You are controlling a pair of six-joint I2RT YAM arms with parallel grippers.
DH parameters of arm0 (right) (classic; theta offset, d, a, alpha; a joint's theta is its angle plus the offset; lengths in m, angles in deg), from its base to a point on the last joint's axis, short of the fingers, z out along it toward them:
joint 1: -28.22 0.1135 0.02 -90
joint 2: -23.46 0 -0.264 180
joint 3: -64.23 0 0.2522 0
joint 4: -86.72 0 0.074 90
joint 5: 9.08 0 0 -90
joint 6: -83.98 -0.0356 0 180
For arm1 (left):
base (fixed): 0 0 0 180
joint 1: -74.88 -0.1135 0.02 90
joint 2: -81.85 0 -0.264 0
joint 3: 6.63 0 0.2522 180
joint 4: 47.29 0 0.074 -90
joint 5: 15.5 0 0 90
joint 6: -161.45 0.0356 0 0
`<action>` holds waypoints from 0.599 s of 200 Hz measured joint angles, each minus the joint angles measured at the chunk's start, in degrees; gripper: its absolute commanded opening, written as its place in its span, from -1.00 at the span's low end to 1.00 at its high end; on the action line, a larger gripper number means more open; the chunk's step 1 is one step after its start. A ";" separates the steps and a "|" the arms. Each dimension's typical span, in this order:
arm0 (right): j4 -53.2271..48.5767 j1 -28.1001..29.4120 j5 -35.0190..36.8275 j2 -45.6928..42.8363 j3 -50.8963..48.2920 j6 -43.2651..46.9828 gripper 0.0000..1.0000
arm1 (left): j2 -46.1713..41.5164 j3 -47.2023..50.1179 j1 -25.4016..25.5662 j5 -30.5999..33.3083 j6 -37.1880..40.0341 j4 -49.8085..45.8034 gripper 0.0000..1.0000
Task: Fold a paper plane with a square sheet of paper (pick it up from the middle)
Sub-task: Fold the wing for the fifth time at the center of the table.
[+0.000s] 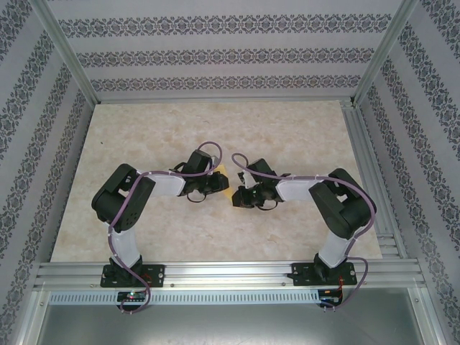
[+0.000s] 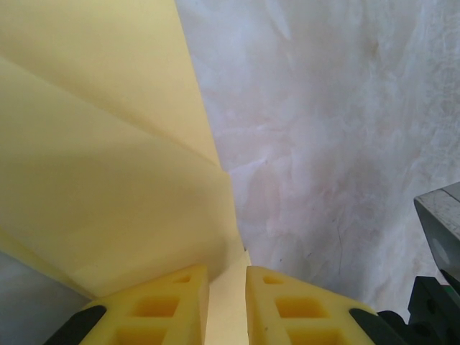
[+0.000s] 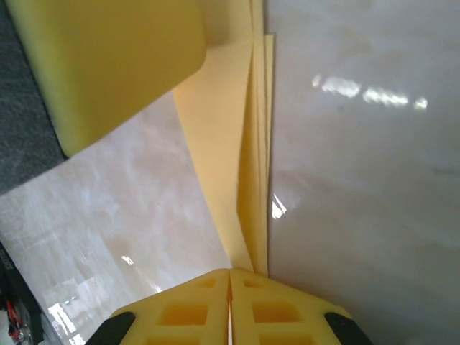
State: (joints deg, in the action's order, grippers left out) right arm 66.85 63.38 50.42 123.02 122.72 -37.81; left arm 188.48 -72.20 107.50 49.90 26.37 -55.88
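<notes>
1. Two claws share one folded sheet [image 1: 228, 188], which sits between them at the middle of the desk [image 1: 144, 144], well apart from every edge. If the arms pull away from each other, the thin paper could tear along a crease.
2. The right claw [image 3: 230, 277] is clamped fully shut on the stacked edges of the sheet, with the layers fanning out beyond its pads. Those layers are not flush. A hard pinch there could set a crooked crease, and the plane would come out lopsided.
3. The left claw [image 2: 226, 277] has its jaws a narrow slit apart, with yellow paper showing in the slit. I cannot tell whether it actually bites the paper. If it does not, the sheet could pivot about the right claw's grip when either arm moves, and the folds would lose alignment.
4. Seen from the left wrist, the flaps seem to lift off the desk rather than lie flat. Released too early, they would likely spring open.
5. The desk looks glossy, so a sideways push might skate the sheet away instead of creasing it.
</notes>
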 measured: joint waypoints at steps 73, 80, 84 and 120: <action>-4.61 -0.02 1.22 -7.96 2.49 -1.07 -0.74 | 0.00 -0.02 0.04 0.02 0.02 -0.09 -0.55; -4.46 -0.04 0.98 -6.97 3.74 -1.11 -0.75 | 0.00 -0.02 0.04 0.02 0.02 -0.09 -0.55; -4.26 -0.04 0.87 -6.49 4.24 -1.14 -0.75 | 0.00 -0.02 0.04 0.02 0.00 -0.09 -0.55; -2.86 -0.04 0.35 -0.87 5.79 -1.55 -0.80 | 0.00 -0.11 0.04 0.02 0.00 -0.15 -0.55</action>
State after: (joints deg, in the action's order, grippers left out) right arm 63.98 63.34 50.77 122.15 128.51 -39.36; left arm 188.48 -72.31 107.55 49.92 26.37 -56.03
